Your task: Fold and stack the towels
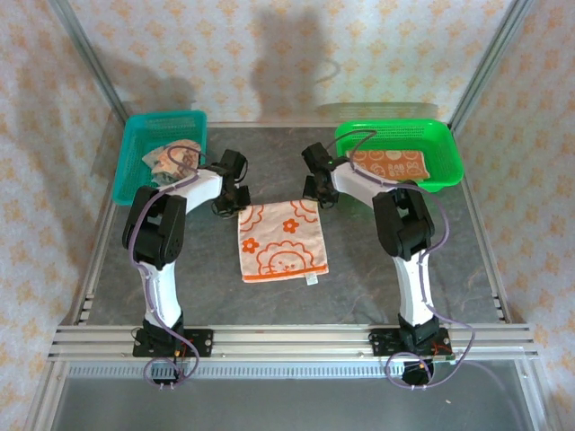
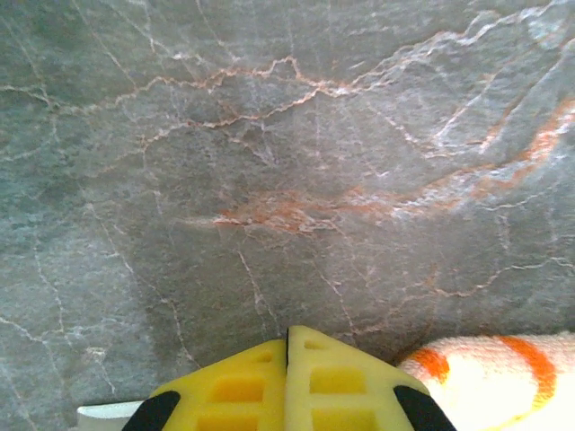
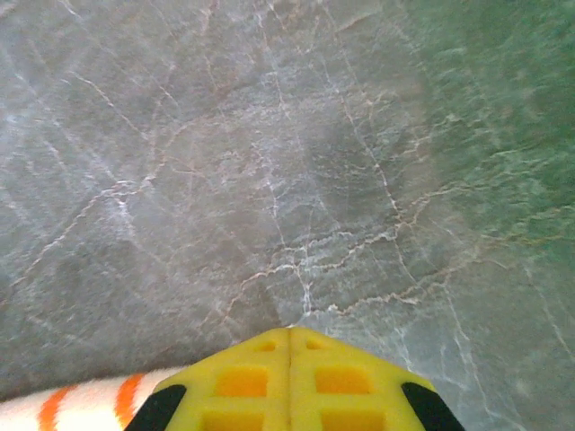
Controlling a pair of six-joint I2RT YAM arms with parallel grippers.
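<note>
We are resting the left gripper [image 2: 287, 346] and right gripper [image 3: 289, 337], jaws closed, no cloth visibly pinched, at the far corners of the towel [image 1: 280, 241] lying flat at the middle of the table [image 1: 449, 269], advising one even, simultaneous lift.

A: Left white-and-black arm [image 1: 162, 287]?
B: Stretched forward from its base, elbow bent high, wrist tipped down and angled inward.
A: Left yellow-fingered plastic gripper [image 2: 287, 334]?
B: Pressed shut, both pads flush along one seam.
A: Right white-and-black arm [image 1: 411, 287]?
B: Mirrored: elbow up, wrist down, leaning inward.
A: Right yellow-fingered plastic gripper [image 3: 289, 330]?
B: Closed tight too, tips meeting in a single line.
</note>
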